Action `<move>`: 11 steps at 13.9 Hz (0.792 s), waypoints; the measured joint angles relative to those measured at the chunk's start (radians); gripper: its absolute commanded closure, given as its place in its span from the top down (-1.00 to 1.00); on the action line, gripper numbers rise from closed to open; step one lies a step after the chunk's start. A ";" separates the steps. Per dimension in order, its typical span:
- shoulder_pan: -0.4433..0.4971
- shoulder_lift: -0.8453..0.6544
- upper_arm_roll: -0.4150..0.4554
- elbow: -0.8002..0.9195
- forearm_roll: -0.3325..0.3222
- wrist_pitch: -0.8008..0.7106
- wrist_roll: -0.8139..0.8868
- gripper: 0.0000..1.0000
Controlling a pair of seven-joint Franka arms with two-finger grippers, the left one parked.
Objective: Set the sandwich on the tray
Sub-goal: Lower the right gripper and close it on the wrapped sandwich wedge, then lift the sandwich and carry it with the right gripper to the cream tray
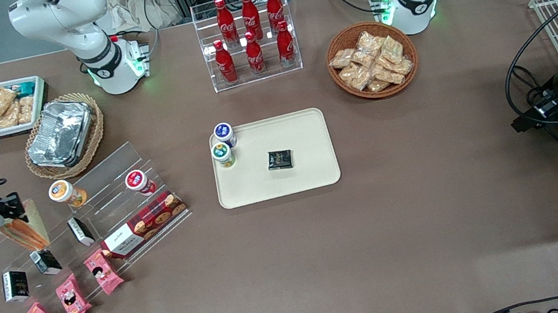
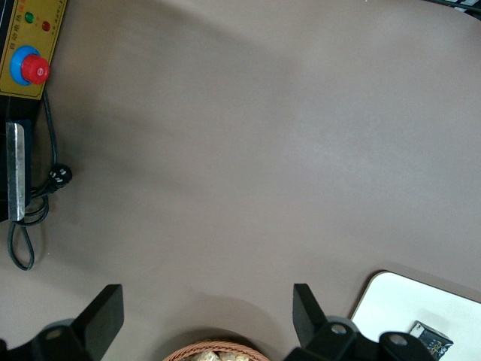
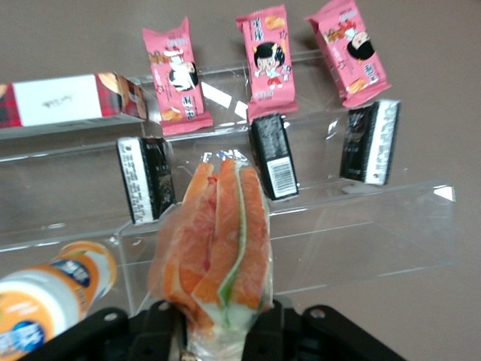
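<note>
Gripper: the gripper (image 1: 3,219) is clamped on the sandwich (image 1: 26,228), fingers pressed against both faces of the wedge at its wide end (the wrist view shows this plainly).
Sandwich: it hangs from the gripper over the clear acrylic stand (image 1: 78,224), tip pointing down toward the small black cartons (image 3: 270,156) on the steps. Whether its tip touches the stand I cannot tell.
Tray: the tray (image 1: 310,174) lies well apart from the gripper, toward the middle of the table.
On the tray: two small cups (image 1: 223,146) and a dark packet (image 1: 280,159), with bare surface around them.
Done: the grasp looks secured.
Left: lifting clear of the stand, carrying to the tray, setting down on a bare patch and releasing.
</note>
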 measured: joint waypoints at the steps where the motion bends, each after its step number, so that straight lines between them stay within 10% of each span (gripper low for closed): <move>1: 0.001 0.002 0.003 0.050 0.000 -0.057 0.000 -1.00; 11: 0.280 0.086 0.020 0.287 0.182 -0.202 0.062 -1.00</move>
